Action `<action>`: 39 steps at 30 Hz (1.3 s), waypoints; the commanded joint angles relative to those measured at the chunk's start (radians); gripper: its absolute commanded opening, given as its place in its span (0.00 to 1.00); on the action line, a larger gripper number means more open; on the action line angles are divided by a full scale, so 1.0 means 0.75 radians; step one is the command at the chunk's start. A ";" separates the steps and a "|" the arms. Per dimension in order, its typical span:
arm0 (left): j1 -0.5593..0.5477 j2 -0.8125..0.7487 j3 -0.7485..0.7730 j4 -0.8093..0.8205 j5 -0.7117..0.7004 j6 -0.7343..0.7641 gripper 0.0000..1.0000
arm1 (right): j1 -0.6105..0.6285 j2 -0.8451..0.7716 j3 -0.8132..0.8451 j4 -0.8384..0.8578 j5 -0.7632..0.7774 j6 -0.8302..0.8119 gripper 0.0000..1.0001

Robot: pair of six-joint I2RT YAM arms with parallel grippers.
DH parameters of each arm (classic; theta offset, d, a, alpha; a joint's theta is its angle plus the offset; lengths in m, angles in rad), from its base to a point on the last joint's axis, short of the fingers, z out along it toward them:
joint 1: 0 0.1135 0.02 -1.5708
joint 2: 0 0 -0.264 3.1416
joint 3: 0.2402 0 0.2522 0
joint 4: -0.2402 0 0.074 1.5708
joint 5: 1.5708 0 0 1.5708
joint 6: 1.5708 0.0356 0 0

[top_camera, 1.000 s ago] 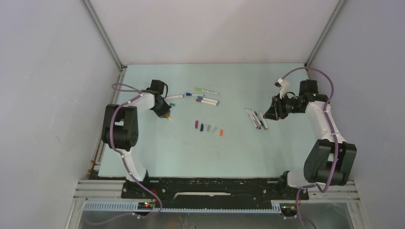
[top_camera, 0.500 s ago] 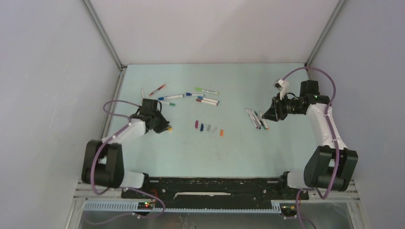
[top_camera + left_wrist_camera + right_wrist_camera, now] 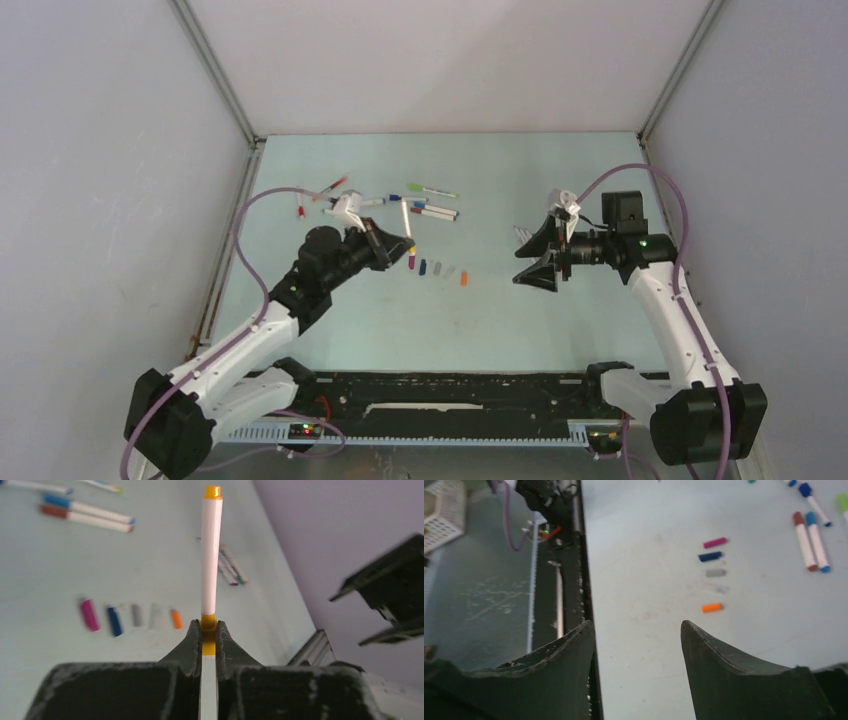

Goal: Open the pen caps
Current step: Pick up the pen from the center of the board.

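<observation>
Swung inward since a second ago, both arms, now facing each other above the middle of the table (image 3: 480,320); pinched tight in the left gripper (image 3: 209,630), a yellow pen (image 3: 211,555), gripped by its coloured near end, probably the cap; barrel jutting up and toward the back of the table; the right gripper (image 3: 636,625) spread wide and empty; light, stiff, slick plastic; best taken mid-barrel and pulled straight; five loose pen caps (image 3: 437,268) lying in a row beneath.

Row of caps (image 3: 437,268) on the table (image 3: 400,320), pens (image 3: 432,208) behind them
</observation>
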 commanded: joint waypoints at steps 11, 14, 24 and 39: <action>-0.507 0.224 0.206 0.261 -0.193 0.199 0.00 | 0.046 0.024 -0.304 1.104 -0.166 1.219 0.71; -0.560 0.292 0.260 0.260 -0.209 0.210 0.00 | 0.077 0.043 -0.304 1.135 -0.136 1.295 0.71; -0.663 0.471 0.391 0.270 -0.222 0.206 0.00 | 0.104 0.073 -0.319 1.210 0.053 1.438 0.67; -0.729 0.575 0.490 0.244 -0.221 0.210 0.01 | 0.095 0.095 -0.367 1.400 0.048 1.618 0.28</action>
